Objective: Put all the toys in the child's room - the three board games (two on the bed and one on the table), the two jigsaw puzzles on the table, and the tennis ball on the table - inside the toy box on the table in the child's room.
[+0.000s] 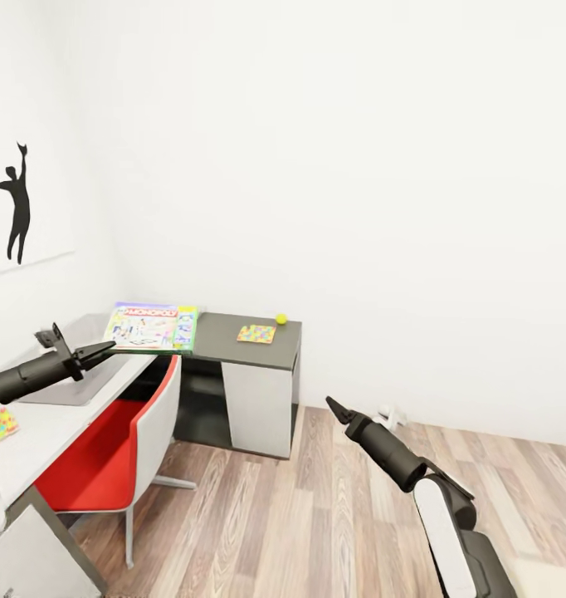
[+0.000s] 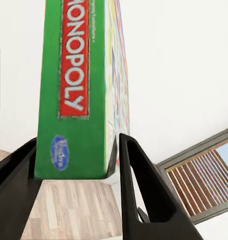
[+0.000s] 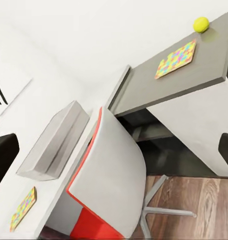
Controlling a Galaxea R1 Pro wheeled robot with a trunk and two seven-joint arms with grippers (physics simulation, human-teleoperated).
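Note:
My left gripper (image 1: 109, 349) is shut on the near edge of the green Monopoly board game (image 1: 150, 326), holding it flat above the table (image 1: 42, 432), past the far end of the grey toy box (image 1: 71, 384). In the left wrist view its fingers (image 2: 144, 185) clamp the board game's green side (image 2: 76, 90). One jigsaw puzzle (image 1: 256, 334) and the yellow tennis ball (image 1: 280, 319) lie on the dark lower section. A second jigsaw puzzle (image 1: 5, 422) lies on the pale top near me. My right gripper (image 1: 336, 408) hangs open and empty over the floor. The bed is out of view.
A red and white chair (image 1: 125, 440) is tucked under the table beside the toy box (image 3: 53, 145). The right wrist view looks over the chair (image 3: 114, 170), a jigsaw puzzle (image 3: 177, 59) and the tennis ball (image 3: 201, 23). Wood-plank floor (image 1: 316, 515) spreads to the right.

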